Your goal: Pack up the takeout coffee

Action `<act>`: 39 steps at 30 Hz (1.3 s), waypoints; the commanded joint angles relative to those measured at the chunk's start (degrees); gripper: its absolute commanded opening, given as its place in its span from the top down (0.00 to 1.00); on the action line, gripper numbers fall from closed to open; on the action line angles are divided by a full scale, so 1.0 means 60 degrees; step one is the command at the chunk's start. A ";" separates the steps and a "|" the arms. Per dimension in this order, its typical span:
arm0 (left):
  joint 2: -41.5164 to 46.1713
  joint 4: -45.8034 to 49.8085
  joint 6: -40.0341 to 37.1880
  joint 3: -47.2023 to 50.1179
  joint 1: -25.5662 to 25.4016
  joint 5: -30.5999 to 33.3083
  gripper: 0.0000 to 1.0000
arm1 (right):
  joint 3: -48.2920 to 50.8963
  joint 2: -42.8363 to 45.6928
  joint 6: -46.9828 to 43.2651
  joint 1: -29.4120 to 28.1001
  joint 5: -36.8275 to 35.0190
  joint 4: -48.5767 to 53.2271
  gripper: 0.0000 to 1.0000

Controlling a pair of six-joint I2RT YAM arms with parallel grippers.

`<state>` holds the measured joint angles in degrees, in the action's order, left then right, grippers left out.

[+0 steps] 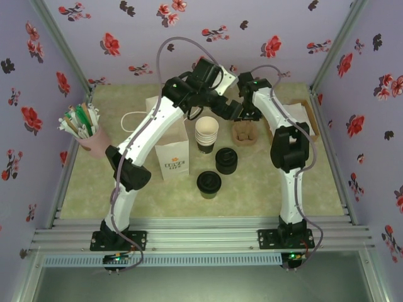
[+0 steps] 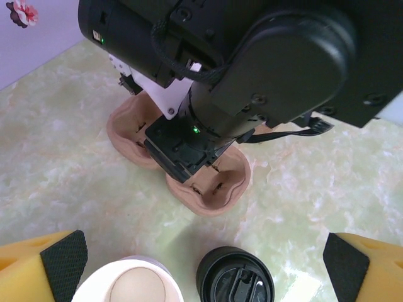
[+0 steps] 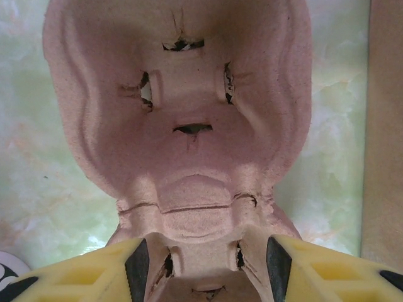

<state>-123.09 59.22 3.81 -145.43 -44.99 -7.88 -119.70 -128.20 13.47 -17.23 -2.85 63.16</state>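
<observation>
The takeout coffee [image 1: 209, 183] stands upright on the tabletop [image 1: 252, 189] with its long axis vertical and its lid up. The lid hides most of its wall. The white bag [image 1: 171, 157] is at 10 o'clock, the lid stack [image 1: 226, 160] at 1 o'clock and the cup stack [image 1: 206, 133] at 12 o'clock. The pulp carrier [image 3: 182, 126], partly covered overhead by the right arm, sits on the tabletop below the part-open right end effector [image 3: 206, 270]. The left end effector [image 2: 204, 270] gapes wide and empty.

blocked: bag [image 1: 171, 157], cups [image 1: 206, 133], lids [image 1: 226, 160], coffee [image 1: 208, 182], carrier [image 1: 244, 134] | free: table [image 1: 252, 189] front-right
</observation>
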 commanded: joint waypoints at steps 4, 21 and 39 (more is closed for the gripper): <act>-0.0024 -0.0041 -0.0251 -0.0302 0.0025 -0.0276 0.01 | -0.0554 -0.0473 -0.0230 0.0053 0.0184 0.0287 0.47; 0.0048 0.0053 -0.0247 -0.0269 0.0028 -0.0318 0.01 | -0.1027 -0.1041 -0.0092 0.0059 0.0181 0.0370 0.53; 0.0071 0.0017 -0.0196 -0.0233 0.0030 -0.0357 0.01 | -0.1117 -0.1128 -0.0092 0.0052 0.0315 0.0471 0.59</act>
<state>-123.09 59.20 3.84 -145.56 -44.99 -9.10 -124.60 -133.38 13.45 -17.12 -1.63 64.20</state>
